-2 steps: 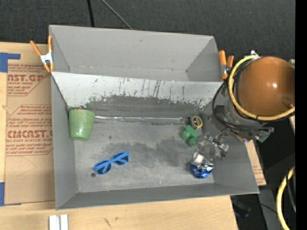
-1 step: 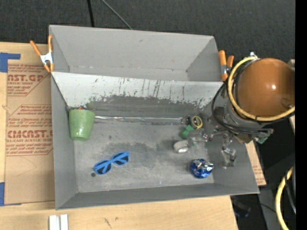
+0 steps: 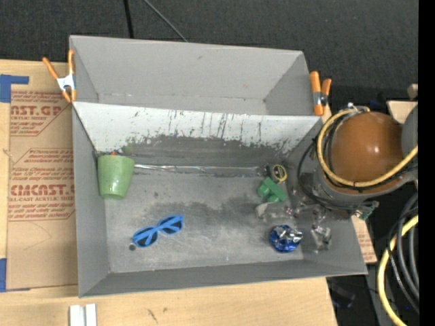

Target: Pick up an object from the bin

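Camera view: gripper [image 3: 309,226], open or closed impossible to tell, sits in the grey metal bin's [image 3: 204,80] right near corner, beside a crumpled shiny blue lump [image 3: 285,238]. The small green plastic piece [image 3: 272,189] nearby, or the bin wall, could foul a grasp.

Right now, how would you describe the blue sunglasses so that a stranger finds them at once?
In the grey bin, look at the floor's lower left. Below-right of the green cup lie the blue sunglasses, alone. Two lenses and a flat shape set them apart from the crumpled blue lump at far right.
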You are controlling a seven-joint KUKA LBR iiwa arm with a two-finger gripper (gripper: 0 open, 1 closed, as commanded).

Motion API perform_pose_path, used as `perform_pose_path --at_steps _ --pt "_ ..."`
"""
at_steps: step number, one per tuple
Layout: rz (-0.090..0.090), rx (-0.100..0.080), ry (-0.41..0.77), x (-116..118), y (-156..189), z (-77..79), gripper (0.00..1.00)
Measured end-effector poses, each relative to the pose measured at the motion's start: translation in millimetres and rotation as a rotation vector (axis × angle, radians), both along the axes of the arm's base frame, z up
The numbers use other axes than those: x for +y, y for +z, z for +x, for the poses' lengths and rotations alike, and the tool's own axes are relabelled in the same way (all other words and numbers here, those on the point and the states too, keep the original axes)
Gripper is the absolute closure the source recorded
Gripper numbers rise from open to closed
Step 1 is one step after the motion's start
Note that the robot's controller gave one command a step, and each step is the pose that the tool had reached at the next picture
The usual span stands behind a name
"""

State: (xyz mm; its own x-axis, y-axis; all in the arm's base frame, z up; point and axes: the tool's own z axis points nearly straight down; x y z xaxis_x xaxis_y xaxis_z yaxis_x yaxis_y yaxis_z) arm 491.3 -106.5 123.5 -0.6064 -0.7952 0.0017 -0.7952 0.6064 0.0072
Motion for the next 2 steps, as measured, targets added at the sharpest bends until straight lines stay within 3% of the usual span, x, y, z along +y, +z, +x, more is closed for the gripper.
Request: perform_pose_path --at_steps 1,2 --pt "0.005 -0.005 0.389 -0.6 -55.1 11.6 0.00" --pt "0.005 -0.008 0.386 -0.5 -53.8 12.5 1.00"
